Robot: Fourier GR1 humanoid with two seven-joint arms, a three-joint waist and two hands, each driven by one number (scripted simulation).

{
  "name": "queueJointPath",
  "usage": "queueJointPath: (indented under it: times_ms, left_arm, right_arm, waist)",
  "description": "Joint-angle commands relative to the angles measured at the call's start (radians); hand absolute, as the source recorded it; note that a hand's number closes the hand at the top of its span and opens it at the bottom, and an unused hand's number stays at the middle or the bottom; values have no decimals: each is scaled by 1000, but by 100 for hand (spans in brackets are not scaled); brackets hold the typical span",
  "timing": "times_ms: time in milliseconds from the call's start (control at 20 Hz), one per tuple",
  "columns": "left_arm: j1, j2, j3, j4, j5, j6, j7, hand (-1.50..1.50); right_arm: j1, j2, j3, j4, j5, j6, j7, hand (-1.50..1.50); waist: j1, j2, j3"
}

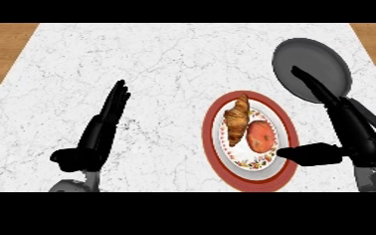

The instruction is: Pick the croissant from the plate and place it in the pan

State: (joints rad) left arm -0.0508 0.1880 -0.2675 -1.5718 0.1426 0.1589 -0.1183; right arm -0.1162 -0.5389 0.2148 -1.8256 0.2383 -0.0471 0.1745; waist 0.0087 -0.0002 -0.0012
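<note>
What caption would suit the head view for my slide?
Open right hand beside a red-rimmed plate holding a croissant and a red fruit; grey pan beyond, left hand resting open at left.

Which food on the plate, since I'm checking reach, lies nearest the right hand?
The round red fruit; the brown croissant lies farther left.

**Inspector:** Left robot hand (99,129), finish?

**Assistant:** Black throughout. Long, slim fingers taper to narrow tips, the thumb is thicker and blunt, and the surface is dull.

**Inspector:** Left forearm (70,185)?

**Assistant:** Grey, with a rounded shell. Only a short stub shows below the wrist.

**Inspector:** Right robot hand (349,124)?

**Assistant:** The same black. The palm is broad and blocky, with faint grey sheen along its ridges, and the thumb is thick and rounded.

**Inspector:** Right forearm (365,176)?

**Assistant:** Grey again, lighter than the hand. Only a narrow strip is in view.
</note>
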Motion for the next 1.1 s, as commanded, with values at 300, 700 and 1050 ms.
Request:
queueJointPath:
  times_ms: [300,700,1050]
  left_arm:
    - [-11,-1,22,14,8,-25,-3,0]
    - [7,-47,16,19,-40,-16,-13,0]
    - [25,-62,39,-51,-74,-29,44,0]
  right_arm:
    - [-253,12,250,178,202,246,312,-150]
    - [-285,175,305,258,332,338,424,-150]
    - [-292,297,232,341,438,361,396,-150]
  waist:
    - [22,5,0]
    - [-5,0,1]
    - [-5,0,1]
